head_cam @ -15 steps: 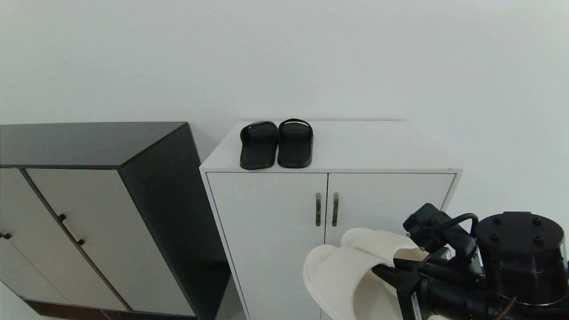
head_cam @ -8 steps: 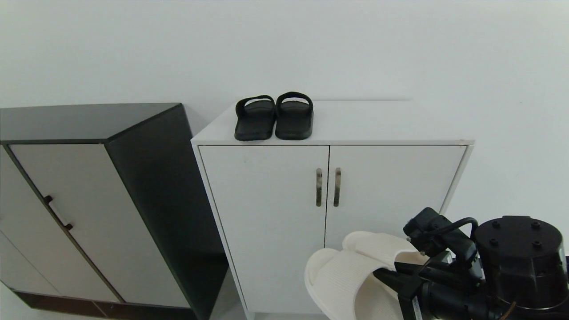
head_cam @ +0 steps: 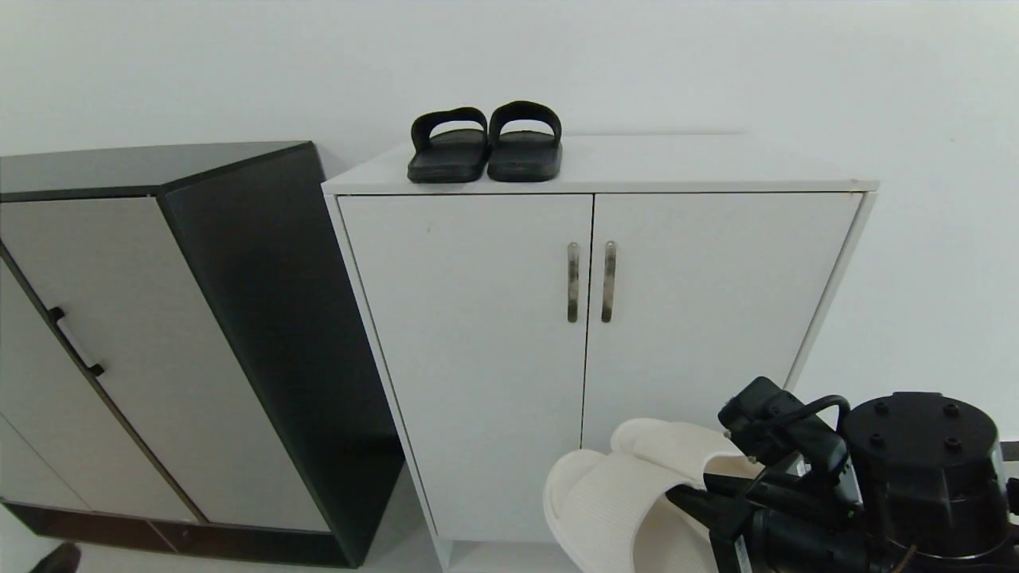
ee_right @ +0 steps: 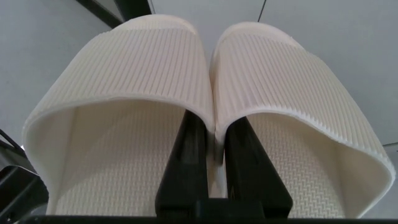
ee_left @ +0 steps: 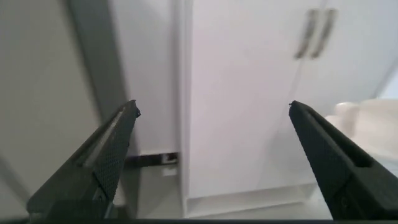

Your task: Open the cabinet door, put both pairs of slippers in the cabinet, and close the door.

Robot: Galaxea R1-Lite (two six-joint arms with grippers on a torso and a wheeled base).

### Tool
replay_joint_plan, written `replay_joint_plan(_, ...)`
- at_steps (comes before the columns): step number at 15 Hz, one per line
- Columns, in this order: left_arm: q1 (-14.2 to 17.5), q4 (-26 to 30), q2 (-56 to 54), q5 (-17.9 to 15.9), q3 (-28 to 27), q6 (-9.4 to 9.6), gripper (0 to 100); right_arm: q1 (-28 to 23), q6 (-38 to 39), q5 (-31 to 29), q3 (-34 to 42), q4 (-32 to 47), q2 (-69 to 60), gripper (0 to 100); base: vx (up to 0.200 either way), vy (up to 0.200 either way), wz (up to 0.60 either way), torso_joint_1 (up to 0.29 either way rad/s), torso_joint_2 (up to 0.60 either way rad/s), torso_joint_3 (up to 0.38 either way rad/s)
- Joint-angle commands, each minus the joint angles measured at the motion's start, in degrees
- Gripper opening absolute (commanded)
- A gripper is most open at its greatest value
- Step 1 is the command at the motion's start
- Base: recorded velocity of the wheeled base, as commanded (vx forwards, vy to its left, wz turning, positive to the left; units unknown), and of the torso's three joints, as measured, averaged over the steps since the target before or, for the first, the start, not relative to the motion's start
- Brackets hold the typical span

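Pinching: ribbed cream foam slippers [head_cam: 609, 501] in right gripper [head_cam: 689, 492], lower right.
Left gripper [ee_left: 212, 107]: splayed, empty.
Risk: pinch slipping against shut white cabinet doors [head_cam: 478, 358].

The white cabinet [head_cam: 478, 358] bears plain black slippers [head_cam: 486, 143]. The cream slippers [ee_right: 143, 68] have finely ribbed straps and herringbone-patterned insoles. The neighbouring cabinet [head_cam: 263, 318] is black with grey doors.

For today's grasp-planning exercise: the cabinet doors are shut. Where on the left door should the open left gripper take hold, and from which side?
Grip the handle of the left door, the slim upright bar beside its inner edge. Bring the left gripper straight in from the front, a finger on each side. Placed there, it probably swings the door leftward.
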Motion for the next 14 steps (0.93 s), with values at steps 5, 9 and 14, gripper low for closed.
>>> replay_joint_plan(5,-20.53,-18.32,37.72,-6.04,-11.92,-0.33,100,0.02,0.08,-0.33,0.12,-0.91,0.65,0,0.000,0.000,0.00,-0.026,0.32,0.274)
replay_joint_plan(9,-29.85,-18.58,47.65,-5.69,-20.97,-0.50,100,0.02,-0.01,-0.41,-0.14,-1.09,1.09,0,0.000,0.000,0.00,0.000,0.00,0.000)
replay_joint_plan(14,-36.88,-18.67,62.77,-5.86,-35.65,-0.50,100,-0.07,0.08,-0.15,-0.23,-1.09,1.09,0,0.000,0.000,0.00,-0.011,0.07,0.060)
